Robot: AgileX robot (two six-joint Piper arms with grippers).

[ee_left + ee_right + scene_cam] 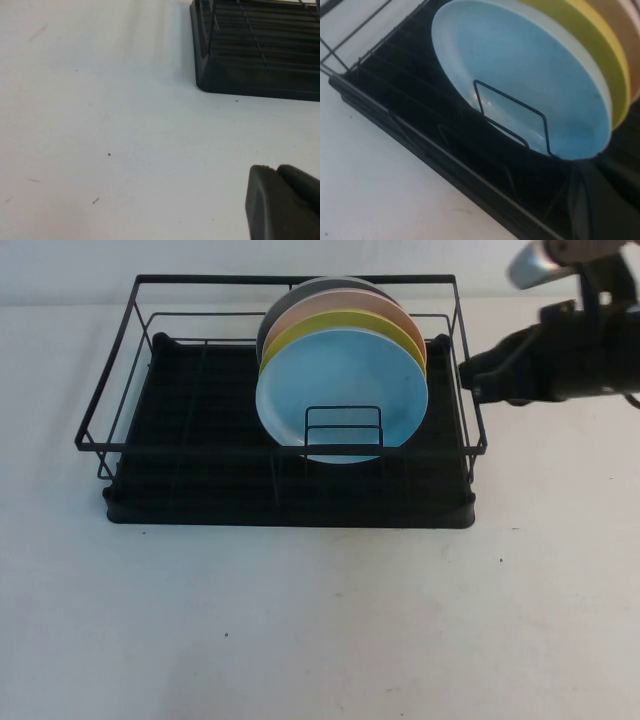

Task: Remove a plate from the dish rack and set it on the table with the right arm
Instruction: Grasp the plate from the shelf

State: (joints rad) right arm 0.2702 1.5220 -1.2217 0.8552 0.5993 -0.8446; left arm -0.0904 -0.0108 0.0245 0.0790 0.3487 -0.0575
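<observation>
The light blue plate stands upright at the front of a stack in the black wire dish rack, held behind a small wire loop. In the right wrist view the plate fills the upper part, with the rack below it. My right gripper is shut and empty, just outside the rack's right end at the level of the plates, not touching the blue plate; it also shows in its own wrist view. My left gripper is shut and empty above the white table, outside the high view.
Behind the blue plate stand a yellow plate, a pink plate and a dark grey one. The rack's left half holds nothing. White speckled table spreads in front of the rack. The rack's corner shows in the left wrist view.
</observation>
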